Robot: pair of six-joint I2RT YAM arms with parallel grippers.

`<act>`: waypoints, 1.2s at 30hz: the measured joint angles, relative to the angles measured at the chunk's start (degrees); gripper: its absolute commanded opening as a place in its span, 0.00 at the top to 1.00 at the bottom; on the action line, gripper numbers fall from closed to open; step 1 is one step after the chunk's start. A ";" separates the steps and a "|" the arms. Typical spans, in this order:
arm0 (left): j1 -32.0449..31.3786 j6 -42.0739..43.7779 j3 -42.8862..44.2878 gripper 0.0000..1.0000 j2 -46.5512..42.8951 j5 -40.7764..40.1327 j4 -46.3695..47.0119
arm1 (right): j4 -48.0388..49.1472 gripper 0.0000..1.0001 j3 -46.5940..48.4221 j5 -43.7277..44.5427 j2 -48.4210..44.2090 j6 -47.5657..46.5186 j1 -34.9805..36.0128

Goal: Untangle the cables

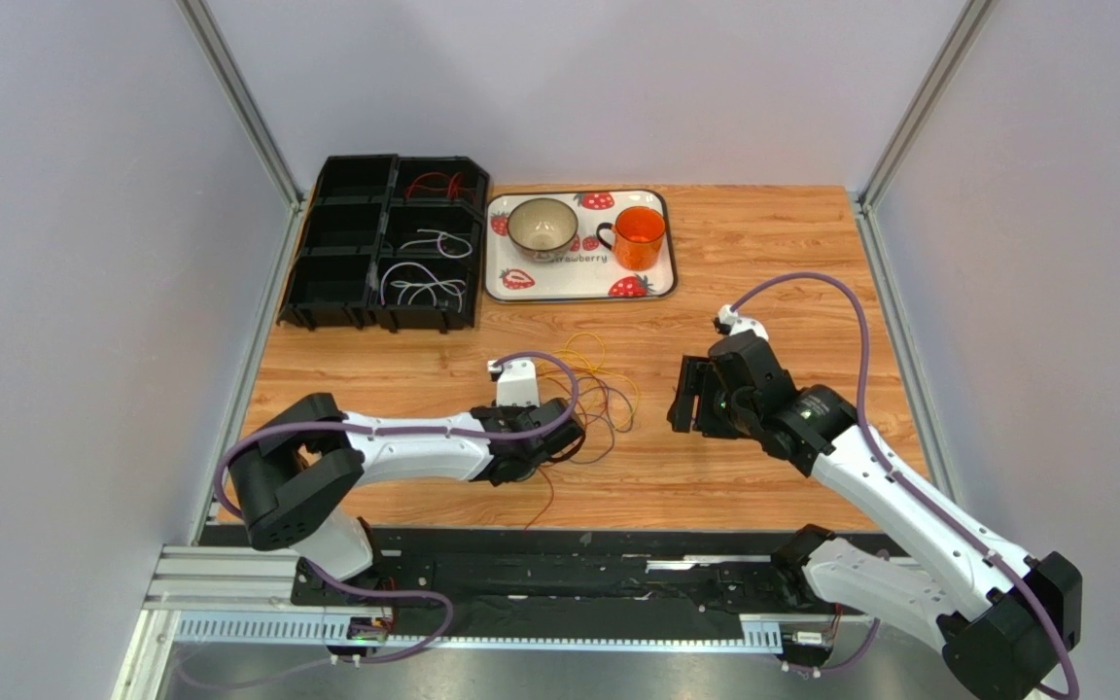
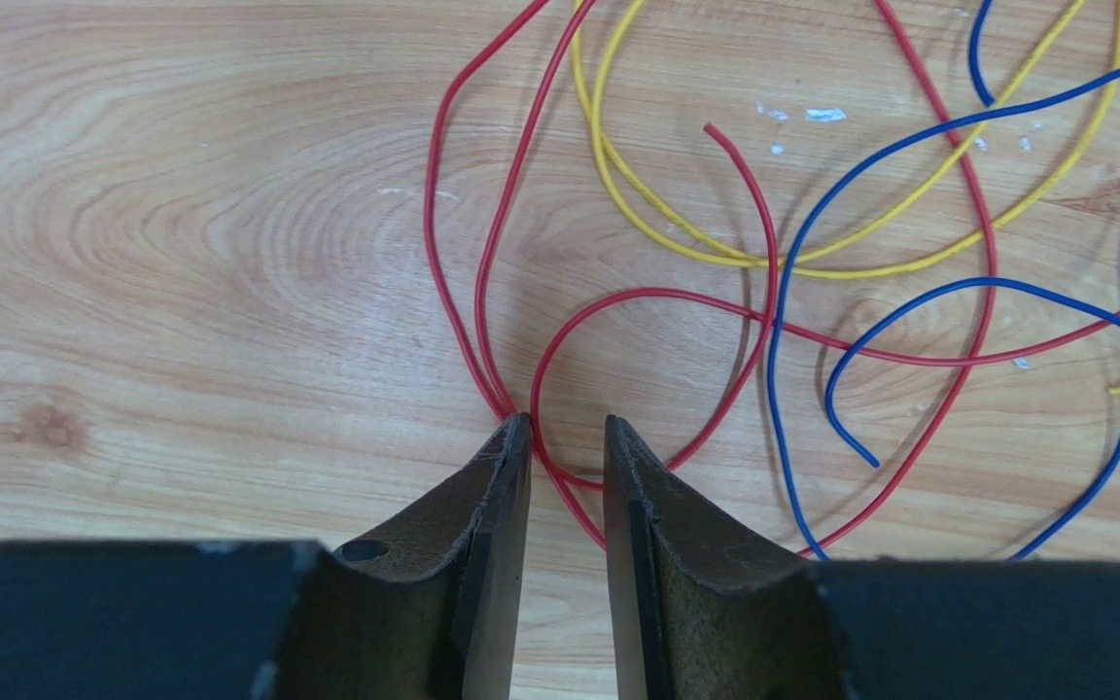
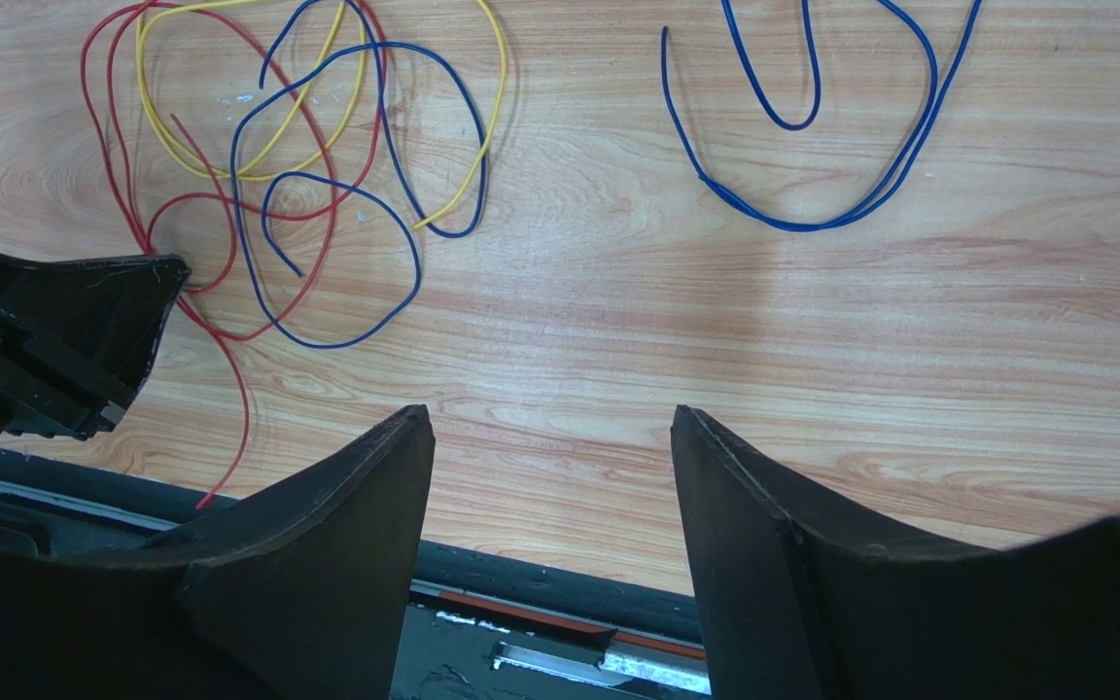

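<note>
A loose tangle of thin red, yellow and blue wire cables [image 1: 595, 401] lies on the light wooden tabletop [image 1: 756, 292] just below the centre of the overhead frame, with the strands looping over one another. The left wrist camera shows the tangle [image 2: 778, 270] filling the upper right of its frame. There, yellow loops cross beneath red ones, and blue strands curl in from the right edge.

The left claw [image 2: 566, 430] sits low over the wood with its black fingers drawn to a narrow gap. Red strands run between them, with wood showing on either side of them, so they are not pinched.

In the right wrist frame the same tangle [image 3: 289, 175] sits at upper left. A separate blue cable [image 3: 800, 226] lies alone at upper right, well apart from the rest.

The right claw [image 3: 551, 416] hangs above the boards right of the pile with its fingers spread wide, holding nothing.

At the upper left of the overhead frame stands a black plastic compartment organiser [image 1: 332, 277]. White cable loops [image 1: 427, 285] lie in its right-hand bins and a red one [image 1: 435, 185] in the top bin.

Just beside it sits a white strawberry-print tray [image 1: 581, 277] carrying a cream bowl [image 1: 541, 226] and an orange mug [image 1: 639, 236].
</note>
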 measured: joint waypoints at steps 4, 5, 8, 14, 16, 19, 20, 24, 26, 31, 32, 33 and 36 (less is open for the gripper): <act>-0.04 -0.48 0.92 0.75 0.76 0.15 -0.39 | 0.00 0.35 -0.20 0.02 -0.52 0.00 0.02; -0.02 -0.70 0.98 0.76 0.85 0.26 -0.39 | 0.02 0.35 -0.20 0.02 -0.59 0.00 0.02; -0.09 -1.20 1.03 0.82 1.14 0.28 -0.68 | 0.02 0.35 -0.22 0.00 -0.66 0.00 0.02; -0.09 -1.95 1.77 0.97 1.11 0.13 -3.76 | 0.04 0.35 -0.24 -0.02 -0.66 0.00 0.00; -0.09 -1.92 2.47 0.99 0.98 -0.02 -5.27 | 0.04 0.35 -0.31 -0.17 -0.66 0.00 0.02; -0.09 -1.60 3.98 0.99 -0.07 -0.70 -7.39 | 0.13 0.35 -0.50 -0.35 -0.66 0.00 0.00; -0.09 -1.09 4.76 0.99 -0.66 -0.98 -8.33 | 0.20 0.35 -0.66 -0.39 -0.66 0.00 0.02; -0.09 1.18 8.79 1.00 -4.13 -2.19 -11.37 | 0.46 0.35 -1.11 -0.70 -0.66 0.02 0.00; -0.09 2.78 10.93 1.00 -6.49 -2.58 -12.70 | 0.48 0.35 -1.14 -0.87 -0.66 0.04 0.02; -0.09 8.15 16.59 1.00 -12.85 -3.63 -16.31 | 0.79 0.35 -1.42 -1.29 -1.07 0.26 0.02; -0.11 10.25 18.45 1.00 -14.08 -3.93 -17.05 | 0.90 0.35 -1.64 -1.38 -1.27 0.37 0.00; -0.11 12.55 20.46 1.00 -15.30 -4.20 -17.35 | 0.96 0.35 -1.97 -1.49 -1.49 0.44 0.02; -0.09 19.52 28.00 1.00 -17.68 -4.92 -18.21 | 1.18 0.36 -2.80 -2.16 -1.64 0.68 0.02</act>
